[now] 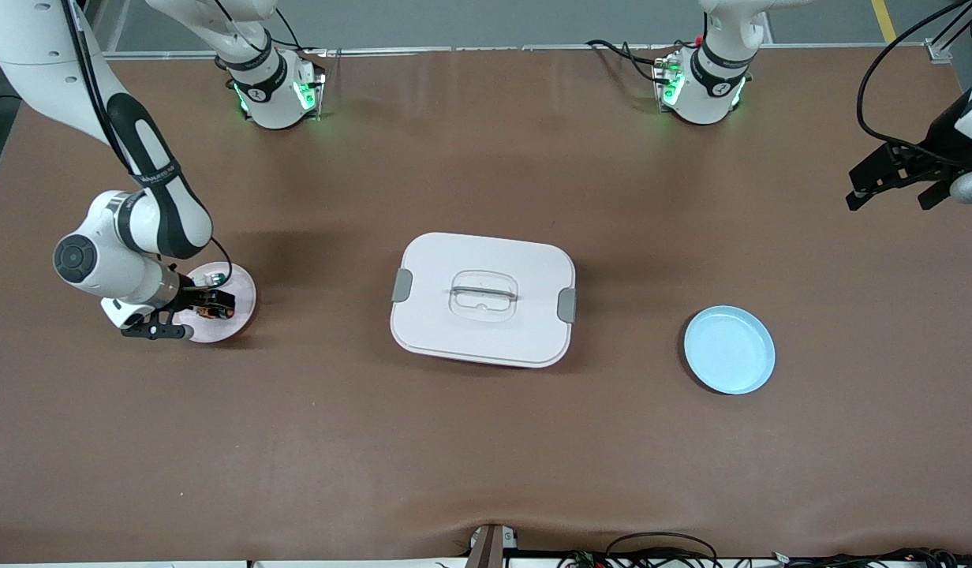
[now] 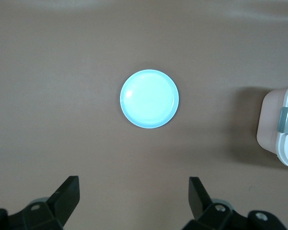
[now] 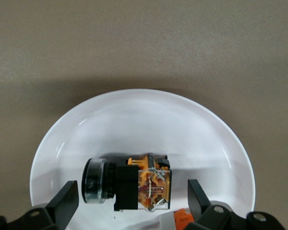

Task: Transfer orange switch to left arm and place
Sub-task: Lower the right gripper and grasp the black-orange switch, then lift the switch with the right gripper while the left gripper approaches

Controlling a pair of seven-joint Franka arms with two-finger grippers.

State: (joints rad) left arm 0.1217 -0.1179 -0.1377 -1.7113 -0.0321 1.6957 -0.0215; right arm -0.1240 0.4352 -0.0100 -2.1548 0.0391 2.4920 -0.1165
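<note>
Orange switch (image 3: pixel 129 182) lies on its side in the white plate (image 3: pixel 134 110), directly between the right gripper's (image 3: pixel 129 203) wide-open, empty fingers, its long axis across the gap. Left gripper (image 1: pixel 900 181), open and empty, waits well apart, past the box (image 1: pixel 486 252).

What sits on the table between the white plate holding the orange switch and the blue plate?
The box, lid on, lies between the white plate and the blue plate, shown in the front view.

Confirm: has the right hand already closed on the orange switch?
No. In the right wrist view the right hand is open, its fingers apart on either side of the orange switch lying on the white plate.
</note>
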